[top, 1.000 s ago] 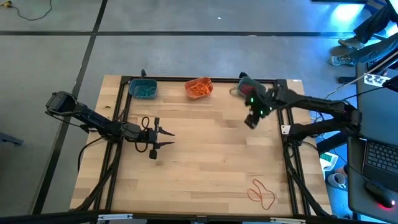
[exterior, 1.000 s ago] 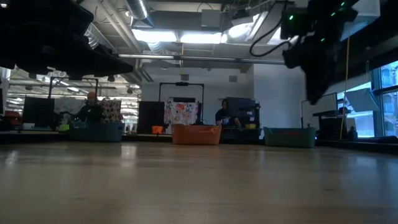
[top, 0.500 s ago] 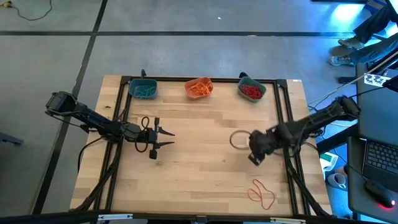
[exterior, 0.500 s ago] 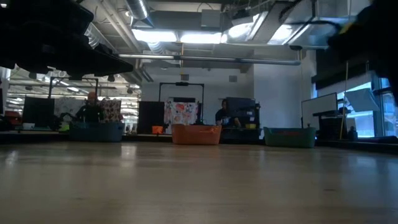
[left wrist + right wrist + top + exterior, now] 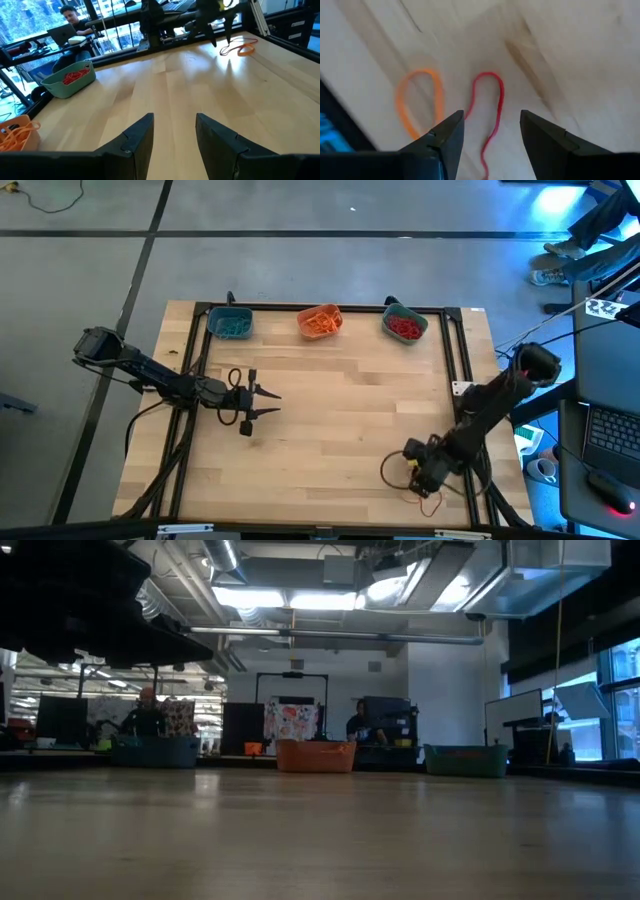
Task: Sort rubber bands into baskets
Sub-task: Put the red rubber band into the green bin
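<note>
A red rubber band [image 5: 491,107] and an orange rubber band [image 5: 419,102] lie flat on the table near its near right corner. My right gripper [image 5: 490,142] hangs over them, pointing down and open, with the red band between its fingers and the orange one just outside; it touches neither. In the high view the gripper [image 5: 421,476] covers part of both. Three baskets stand along the far edge: a teal one [image 5: 230,325], an orange one [image 5: 320,321] and a teal one holding red bands [image 5: 404,326]. My left gripper [image 5: 268,402] waits open at mid-left, above the table.
A black frame rail [image 5: 463,370] runs along the table's right side, close to my right arm. The near edge of the table [image 5: 330,525] is just beyond the bands. Bare wood [image 5: 330,410] lies between the two grippers. People sit at desks in the room beyond the table.
My right gripper has swung from the far right basket across the table toward the near edge, sinking and rolling its wrist, and now stands over the two bands at the near right. The bands and baskets have stayed where they were.
</note>
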